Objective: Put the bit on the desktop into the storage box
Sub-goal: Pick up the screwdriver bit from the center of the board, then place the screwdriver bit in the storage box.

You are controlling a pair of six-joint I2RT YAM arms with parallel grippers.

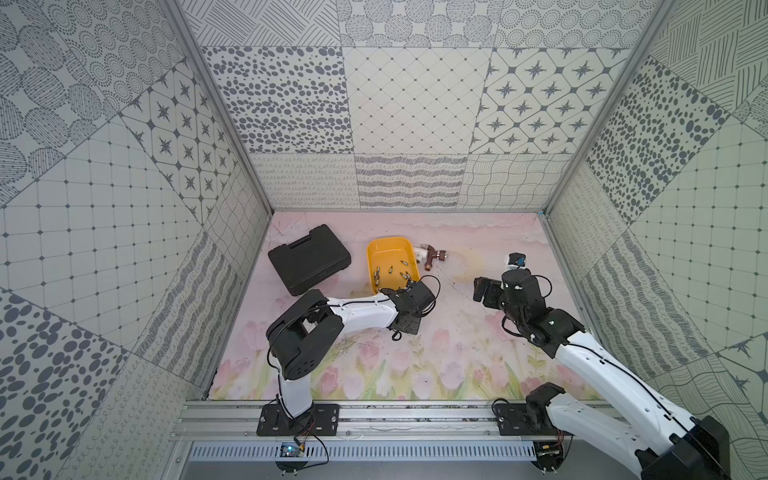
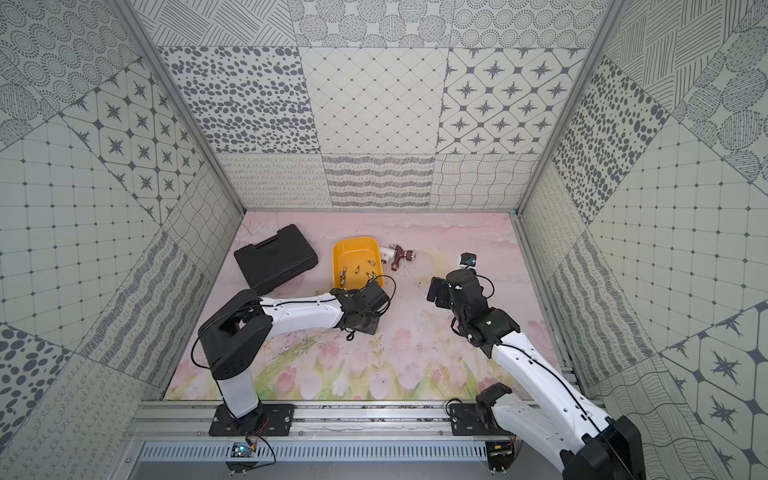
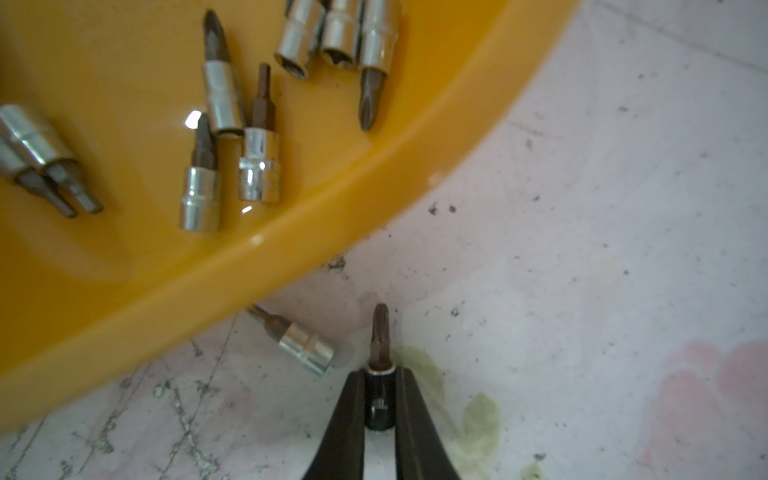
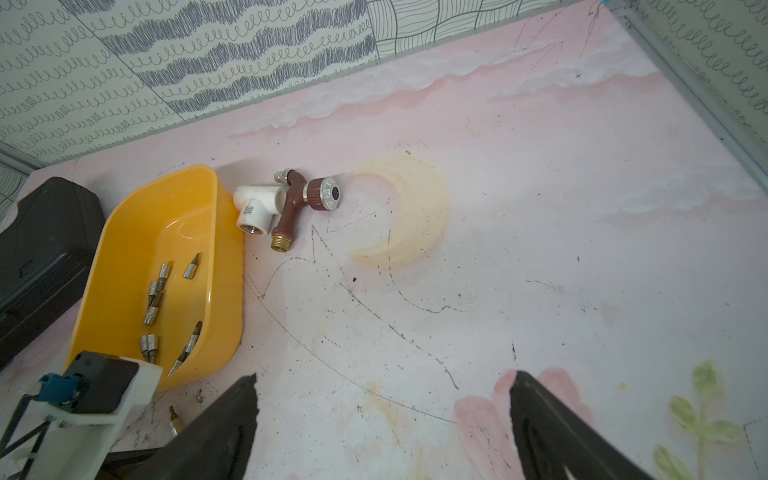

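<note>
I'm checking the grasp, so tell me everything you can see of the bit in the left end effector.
The bit is a short screwdriver bit: a brown cross-point tip set in a cylindrical socket base with a chrome rim, dark in shadow. Two black fingers of the left end effector clamp the base from both sides; the tip sticks out beyond them toward the storage box, not touching it. Whether it rests on the desktop or is lifted cannot be told.
</note>
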